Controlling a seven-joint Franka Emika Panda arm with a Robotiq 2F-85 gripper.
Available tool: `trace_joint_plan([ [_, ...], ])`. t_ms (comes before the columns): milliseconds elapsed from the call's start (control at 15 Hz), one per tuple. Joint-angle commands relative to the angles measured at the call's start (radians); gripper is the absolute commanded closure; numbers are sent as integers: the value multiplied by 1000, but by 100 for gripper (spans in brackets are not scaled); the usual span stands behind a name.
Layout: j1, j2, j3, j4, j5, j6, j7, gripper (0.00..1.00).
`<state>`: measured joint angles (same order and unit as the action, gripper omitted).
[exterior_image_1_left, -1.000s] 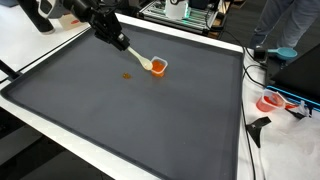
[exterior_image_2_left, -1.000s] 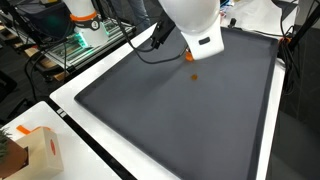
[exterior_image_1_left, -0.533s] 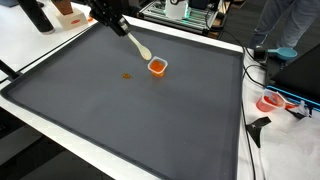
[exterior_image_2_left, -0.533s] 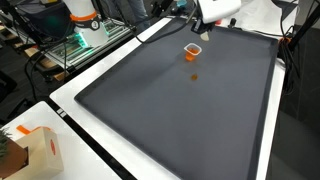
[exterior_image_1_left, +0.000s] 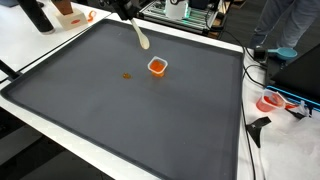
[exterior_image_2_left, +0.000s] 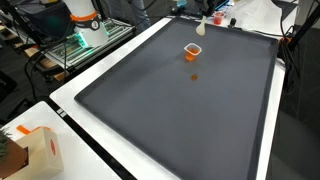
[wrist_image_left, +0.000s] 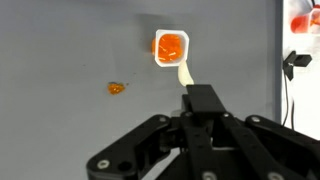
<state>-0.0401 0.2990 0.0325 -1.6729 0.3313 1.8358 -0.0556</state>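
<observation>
Above orange cup: fingers clamped on spoon handle.
Cup sits on grey counter mat, far end; small orange spill nearby, not touching; spoon hangs clear of cup.

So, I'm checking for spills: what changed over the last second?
The spoon was lifted from the orange cup and carried up and away toward the far edge of the mat, with the jaws shut on it throughout. The cup and the orange spot beside it stayed put.

White cup of orange, cream spoon, grey mat.
</observation>
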Motion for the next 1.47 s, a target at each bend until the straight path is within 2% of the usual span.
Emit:
trace_joint_plan([
  [0, 47, -48, -8, -19, -104, 13, 94, 97],
  [533, 100, -107, -2, -36, -252, 67, 197, 97],
  [1067, 125, -109, 2, -36, -342, 99, 250, 97],
  [1133, 113, -87, 4, -1, -306, 75, 219, 87],
  [1400, 118, -87, 5, -2, -317, 80, 229, 87],
])
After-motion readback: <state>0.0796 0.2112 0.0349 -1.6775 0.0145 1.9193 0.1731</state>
